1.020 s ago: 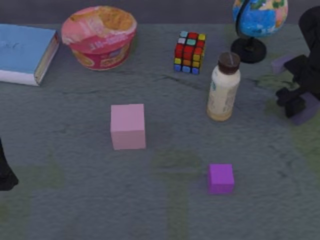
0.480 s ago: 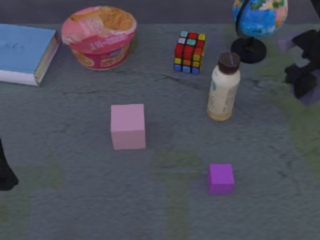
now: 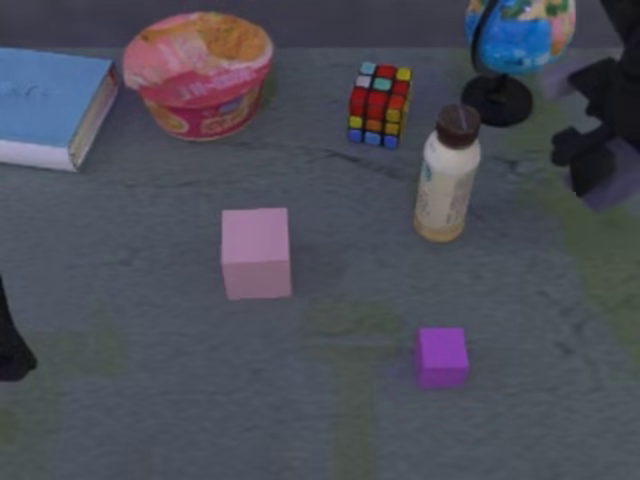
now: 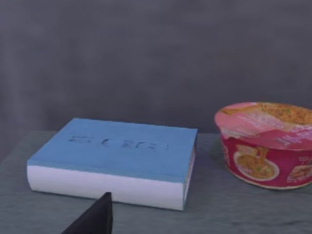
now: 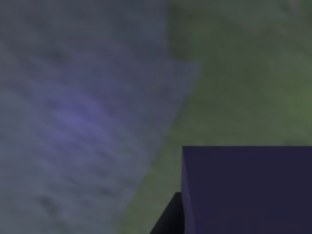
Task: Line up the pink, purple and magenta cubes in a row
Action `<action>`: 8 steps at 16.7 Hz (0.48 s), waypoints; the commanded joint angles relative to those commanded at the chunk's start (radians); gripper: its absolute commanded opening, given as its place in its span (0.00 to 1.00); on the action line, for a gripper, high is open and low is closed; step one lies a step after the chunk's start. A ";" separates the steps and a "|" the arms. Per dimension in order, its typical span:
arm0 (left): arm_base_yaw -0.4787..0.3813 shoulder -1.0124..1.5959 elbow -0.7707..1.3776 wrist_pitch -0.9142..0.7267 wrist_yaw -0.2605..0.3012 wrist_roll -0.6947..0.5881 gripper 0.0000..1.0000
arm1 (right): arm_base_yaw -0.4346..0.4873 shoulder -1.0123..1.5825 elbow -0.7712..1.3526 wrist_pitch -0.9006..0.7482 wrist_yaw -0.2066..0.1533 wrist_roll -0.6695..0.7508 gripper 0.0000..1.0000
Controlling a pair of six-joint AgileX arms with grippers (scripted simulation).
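Note:
The large pale pink cube [image 3: 256, 252] rests on the table left of centre. Nearer the front, right of centre, sits the small bright magenta cube [image 3: 442, 356]. My right gripper [image 3: 590, 165] hangs at the table's right edge, behind and to the right of the bottle, shut on the small dark purple cube [image 3: 612, 185]. In the right wrist view the purple cube [image 5: 248, 190] fills the near corner, with one dark fingertip [image 5: 168, 219] against its side. My left gripper [image 3: 12, 350] is parked at the left edge, far from every cube.
Along the back stand a blue book [image 3: 50, 105], a pink noodle bowl [image 3: 198, 72], a multicoloured puzzle cube [image 3: 380, 104] and a globe [image 3: 515, 45]. A cream bottle [image 3: 447, 175] stands upright between the pink cube and my right gripper.
My right gripper, still holding the purple cube, has moved toward the back of the table and then slightly left. The other cubes and the left arm have not moved.

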 joint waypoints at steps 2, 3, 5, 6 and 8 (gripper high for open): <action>0.000 0.000 0.000 0.000 0.000 0.000 1.00 | 0.058 -0.016 -0.020 0.004 0.002 0.095 0.00; 0.000 0.000 0.000 0.000 0.000 0.000 1.00 | 0.093 -0.026 -0.034 0.007 0.003 0.153 0.00; 0.000 0.000 0.000 0.000 0.000 0.000 1.00 | 0.172 -0.051 -0.071 0.013 0.005 0.289 0.00; 0.000 0.000 0.000 0.000 0.000 0.000 1.00 | 0.216 -0.065 -0.092 0.016 0.006 0.367 0.00; 0.000 0.000 0.000 0.000 0.000 0.000 1.00 | 0.307 -0.095 -0.138 0.022 0.008 0.535 0.00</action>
